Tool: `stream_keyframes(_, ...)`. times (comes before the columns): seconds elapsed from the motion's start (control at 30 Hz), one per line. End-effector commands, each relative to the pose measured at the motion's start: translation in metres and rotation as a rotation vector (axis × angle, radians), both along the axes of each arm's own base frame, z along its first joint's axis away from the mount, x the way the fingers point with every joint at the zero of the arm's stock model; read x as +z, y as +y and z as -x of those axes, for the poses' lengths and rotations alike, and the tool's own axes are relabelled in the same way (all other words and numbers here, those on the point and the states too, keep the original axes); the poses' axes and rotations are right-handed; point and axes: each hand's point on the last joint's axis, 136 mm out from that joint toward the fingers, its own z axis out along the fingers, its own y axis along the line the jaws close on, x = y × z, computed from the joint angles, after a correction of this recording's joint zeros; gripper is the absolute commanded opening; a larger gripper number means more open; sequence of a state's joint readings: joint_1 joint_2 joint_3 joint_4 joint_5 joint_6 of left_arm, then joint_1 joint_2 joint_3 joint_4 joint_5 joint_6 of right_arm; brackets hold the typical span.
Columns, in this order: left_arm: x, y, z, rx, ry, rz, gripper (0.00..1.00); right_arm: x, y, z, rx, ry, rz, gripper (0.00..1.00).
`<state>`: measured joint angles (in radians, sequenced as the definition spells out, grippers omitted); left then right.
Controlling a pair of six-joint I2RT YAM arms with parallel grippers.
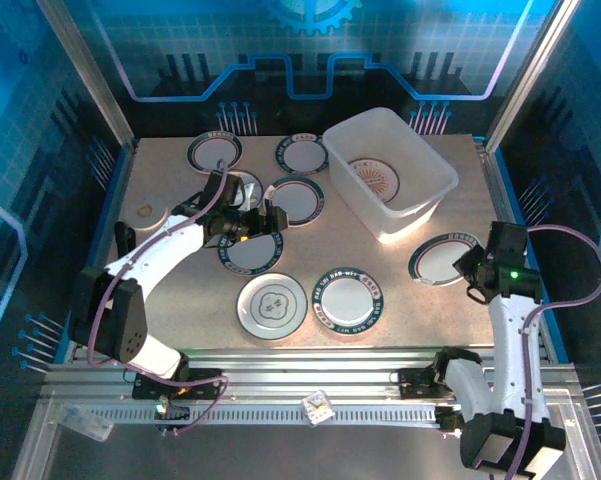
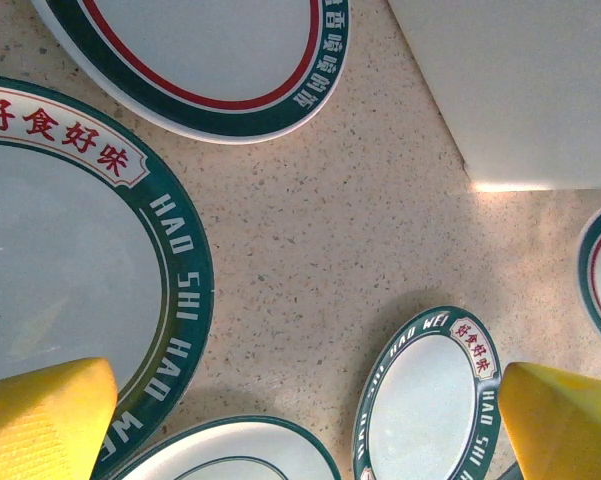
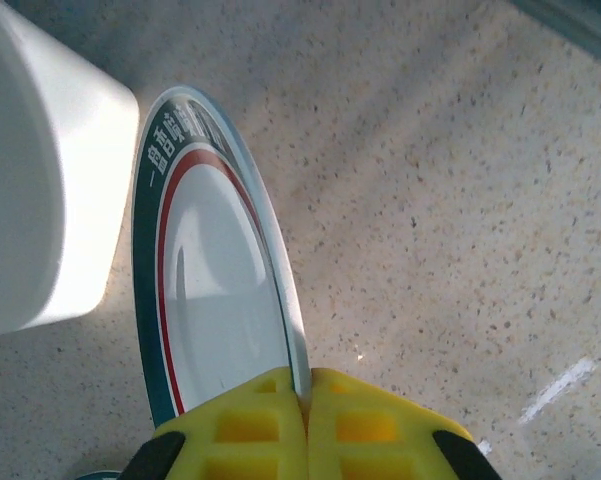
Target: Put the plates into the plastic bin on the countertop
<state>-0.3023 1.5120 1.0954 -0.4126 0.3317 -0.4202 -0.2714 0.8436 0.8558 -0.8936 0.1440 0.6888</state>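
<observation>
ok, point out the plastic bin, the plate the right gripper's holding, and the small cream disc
Plastic bin [image 1: 416, 212]: top external view, near outer wall.
Gripped plate [image 3: 215, 285]: right wrist view, pale centre.
Cream disc [image 1: 152, 214]: top external view, its middle.

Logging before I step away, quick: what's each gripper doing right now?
Left gripper: open, holding nothing.
Right gripper: closed on a plate, at its rim.

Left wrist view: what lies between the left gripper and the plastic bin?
Bare countertop up to the plastic bin, in the left wrist view; plates flank it.
</observation>
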Motion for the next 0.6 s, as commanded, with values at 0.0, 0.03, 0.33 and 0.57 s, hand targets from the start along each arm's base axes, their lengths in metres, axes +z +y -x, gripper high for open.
stream_keyframes(0.0, 0.014, -0.005, 0.003, -0.012, -0.016, 0.029, 0.99, 0.031, -0.012, 0.001, -0.011, -0.045, 0.064, 0.00)
stream_keyframes(0.03, 0.014, -0.005, 0.003, -0.011, -0.016, 0.027, 0.99, 0.037, -0.014, 0.002, -0.016, -0.053, 0.074, 0.00)
stream_keyframes(0.33, 0.018, -0.007, 0.002, 0.006, -0.009, 0.049, 0.99, 0.098, -0.029, 0.011, -0.033, -0.147, 0.173, 0.00)
stream_keyframes(0.57, 0.025, -0.006, 0.002, 0.012, -0.022, 0.052, 0.99, 0.152, -0.028, 0.010, -0.028, -0.267, 0.218, 0.00)
